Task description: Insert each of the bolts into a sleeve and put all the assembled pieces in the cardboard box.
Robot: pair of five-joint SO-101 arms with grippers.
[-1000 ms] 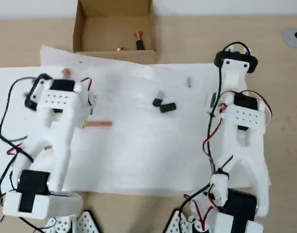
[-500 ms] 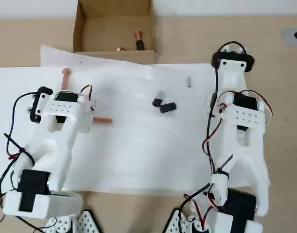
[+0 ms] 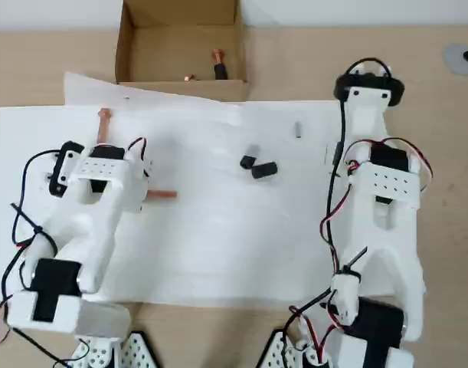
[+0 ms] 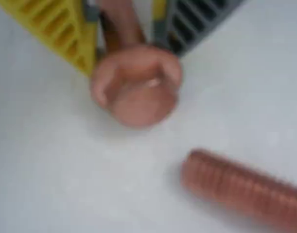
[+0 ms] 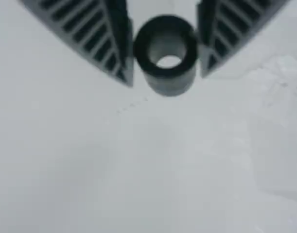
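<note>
Where the left wrist view looks along its own tool, the left gripper [image 4: 131, 53] is pressed together on the shaft of a copper-coloured metal bolt [image 4: 134, 90]. A yellow ribbed finger [image 4: 65, 34] and a grey ribbed finger [image 4: 197, 17] flank it, and the bolt's rounded head sticks out just past the fingertips. Near that head, on the grey finger's side, the threaded shaft of a second copper bolt [image 4: 240, 187] lies flat on the white paper sheet [image 4: 56, 184], apart from the held one. From above, a loose bolt [image 3: 103, 124] shows ahead of the left arm [image 3: 88, 207] with its head pointing away from the arm, while the held bolt [image 3: 163, 195] pokes out sideways from beside the arm's wrist. The right gripper [image 5: 165, 75] pinches a black cylindrical sleeve [image 5: 165, 56] between two dark grey ribbed fingers [image 5: 90, 34], open bore towards the camera and paper beneath it. Whether the sleeve touches the sheet cannot be told. Between the left arm and the right arm [image 3: 379, 199], two loose black sleeves [image 3: 249, 162] [image 3: 265, 169] lie just beside each other on the paper, well apart from both tools. Beyond the paper's far edge, ahead of the left arm, the brown cardboard box [image 3: 123, 46] stands on the wooden table [image 3: 295, 61] and holds an assembled bolt and sleeve [image 3: 217, 64] — a small copper piece [image 3: 189, 77] lies near it.
</note>
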